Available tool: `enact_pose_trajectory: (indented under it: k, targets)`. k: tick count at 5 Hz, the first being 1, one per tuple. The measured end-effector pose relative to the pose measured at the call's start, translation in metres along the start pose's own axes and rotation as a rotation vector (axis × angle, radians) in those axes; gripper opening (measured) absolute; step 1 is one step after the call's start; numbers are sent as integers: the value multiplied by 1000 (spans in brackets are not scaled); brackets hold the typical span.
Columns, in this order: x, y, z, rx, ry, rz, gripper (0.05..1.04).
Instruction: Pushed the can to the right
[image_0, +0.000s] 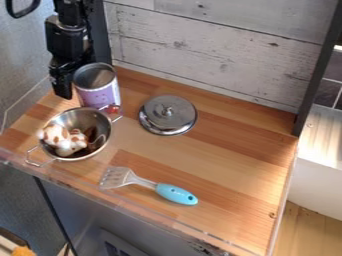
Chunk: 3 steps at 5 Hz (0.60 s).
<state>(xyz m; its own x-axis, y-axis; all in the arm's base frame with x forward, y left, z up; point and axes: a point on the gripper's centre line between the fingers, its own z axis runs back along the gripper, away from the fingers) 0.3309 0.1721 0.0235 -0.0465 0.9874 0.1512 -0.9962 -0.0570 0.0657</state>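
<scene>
The black two-finger gripper (63, 91) hangs down at the upper left of the wooden work surface (234, 170), on the left side of the can as the camera sees it; whether it is released or clenched cannot be told. Just beside it stands the task's thing, an upright cylindrical metal can with a light purple wrapper (100, 96), its round mouth facing up and its inside grey; whether gripper and can touch is unclear. In front of the can sits a round silver metal pot with two wire handles (101, 125), one handle toward the can and the other toward the surface's front left edge. A white toy with orange-brown patches (56, 135) lies in the pot, toward its left side. A small red patch (113, 108) shows on the can's wrapper near its base, near the pot's nearer handle to the can. To the right of the can, apart from it, a round shiny metal lid with a central knob (168, 120) lies knob up. Farther forward lies a slotted metal spatula with a light blue handle (176, 193), its head pointing left toward the pot. Whitewashed wooden boards (220, 55) stand behind the surface.
</scene>
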Motion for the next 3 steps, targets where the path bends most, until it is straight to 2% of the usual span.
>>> enact_pose_trajectory:
  k: [1,3]
  targets:
    - [-20,-1,3,-8,22,-32,999]
    - [-33,3,5,-14,39,-34,999]
